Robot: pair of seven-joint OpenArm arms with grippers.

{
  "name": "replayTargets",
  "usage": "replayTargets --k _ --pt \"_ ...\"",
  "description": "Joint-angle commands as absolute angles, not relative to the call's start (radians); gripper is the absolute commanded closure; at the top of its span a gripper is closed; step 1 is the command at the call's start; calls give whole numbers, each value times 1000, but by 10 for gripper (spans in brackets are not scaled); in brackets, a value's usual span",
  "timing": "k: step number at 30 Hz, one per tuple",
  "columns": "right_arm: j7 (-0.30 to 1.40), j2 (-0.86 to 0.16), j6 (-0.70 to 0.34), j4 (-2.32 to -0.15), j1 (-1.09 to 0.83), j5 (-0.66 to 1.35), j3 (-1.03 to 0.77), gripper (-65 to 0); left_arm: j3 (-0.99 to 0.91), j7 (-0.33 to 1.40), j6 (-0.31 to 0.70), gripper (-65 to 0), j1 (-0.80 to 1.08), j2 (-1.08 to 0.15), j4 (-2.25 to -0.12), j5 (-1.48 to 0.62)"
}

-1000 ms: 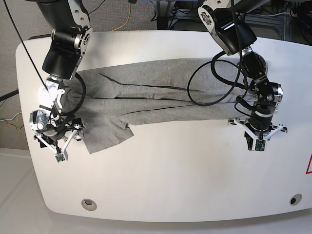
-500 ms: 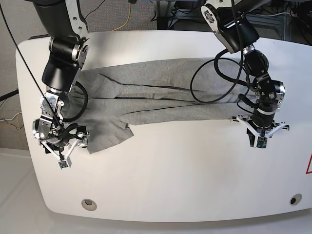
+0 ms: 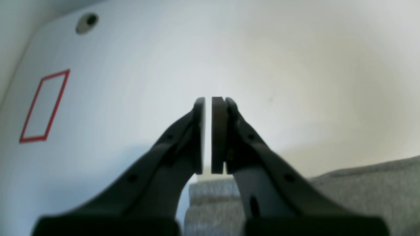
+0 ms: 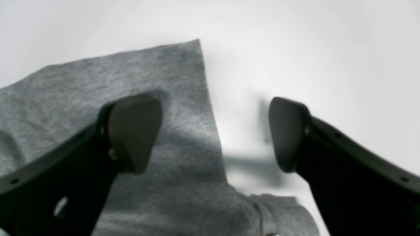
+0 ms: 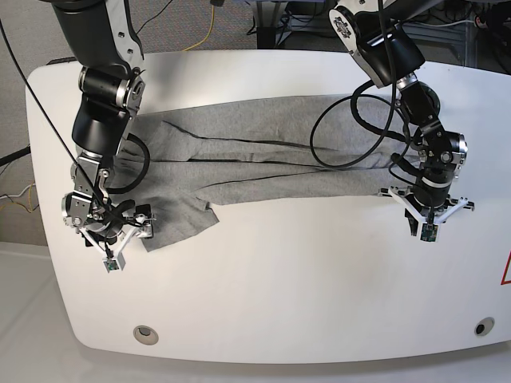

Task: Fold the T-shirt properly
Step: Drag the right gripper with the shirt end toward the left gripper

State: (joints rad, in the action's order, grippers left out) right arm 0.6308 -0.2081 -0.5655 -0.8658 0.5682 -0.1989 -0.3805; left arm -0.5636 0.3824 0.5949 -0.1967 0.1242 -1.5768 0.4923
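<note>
Base: T-shirt (image 5: 263, 155) hem borders bare table (image 5: 319, 279) front

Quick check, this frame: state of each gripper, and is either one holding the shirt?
Left gripper: closed, empty, over the table beside the T-shirt.
Right gripper: open, holding nothing, straddling the shirt's edge.

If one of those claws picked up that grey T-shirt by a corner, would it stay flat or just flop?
Probably flop. The T-shirt already lies in soft creases and overlapping folds on the table, so it looks limp, not stiff. Being thin knit, it is likely light, and would drape below the right tool rather than keep its shape.
</note>
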Motion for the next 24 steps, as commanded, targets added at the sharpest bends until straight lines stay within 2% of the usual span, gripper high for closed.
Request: replayTargets --k 1,24 --pt "610 -222 -564 -872 610 -189 -383 -527 -556 387 588 -25 -225 120 -1593 476" --pt "585 -194 -564 -866 547 -179 -387 -527 -555 406 590 -25 -226 119 -1596 476"
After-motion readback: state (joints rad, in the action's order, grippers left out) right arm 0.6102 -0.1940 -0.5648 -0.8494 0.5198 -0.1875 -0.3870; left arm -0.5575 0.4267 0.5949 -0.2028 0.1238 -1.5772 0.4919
